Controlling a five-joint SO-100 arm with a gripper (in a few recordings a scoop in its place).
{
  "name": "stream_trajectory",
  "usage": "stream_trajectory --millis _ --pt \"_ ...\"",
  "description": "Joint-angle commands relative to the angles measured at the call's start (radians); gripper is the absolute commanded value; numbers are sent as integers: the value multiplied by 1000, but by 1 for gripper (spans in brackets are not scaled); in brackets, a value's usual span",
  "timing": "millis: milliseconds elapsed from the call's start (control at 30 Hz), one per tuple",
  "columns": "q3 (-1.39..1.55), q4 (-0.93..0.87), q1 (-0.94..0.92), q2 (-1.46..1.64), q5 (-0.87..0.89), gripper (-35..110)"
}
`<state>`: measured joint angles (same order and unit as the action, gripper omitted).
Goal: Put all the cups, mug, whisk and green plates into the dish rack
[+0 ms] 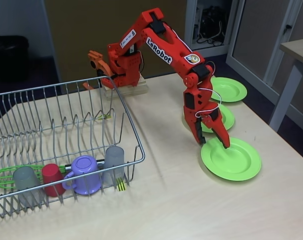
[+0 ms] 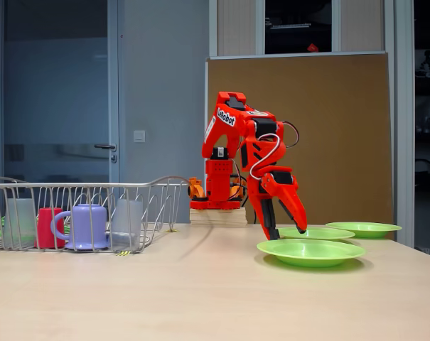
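The end effector (image 1: pixel 213 144) points down at the rear rim of the nearest green plate (image 1: pixel 231 159) with its fingers spread – released, holding nothing; whether a fingertip touches the rim is hard to tell. Two more green plates (image 1: pixel 228 88) lie behind it on the desk (image 1: pixel 166 200), apart from the dish rack (image 1: pixel 51 115). Inside the dish rack, along its front wall: a grey cup (image 1: pixel 25 178), the red cup (image 1: pixel 52 177), the mug (image 1: pixel 86 173), a second grey cup (image 1: pixel 113 159) – and the whisk (image 1: pixel 3 176) lying behind them
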<state>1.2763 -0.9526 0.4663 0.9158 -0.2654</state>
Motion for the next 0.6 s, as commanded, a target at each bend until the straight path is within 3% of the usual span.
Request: stream_trajectory --millis 0,567 --pt "28 5 3 34 21 37" --pt "-91 -15 -18 -179 284 21"
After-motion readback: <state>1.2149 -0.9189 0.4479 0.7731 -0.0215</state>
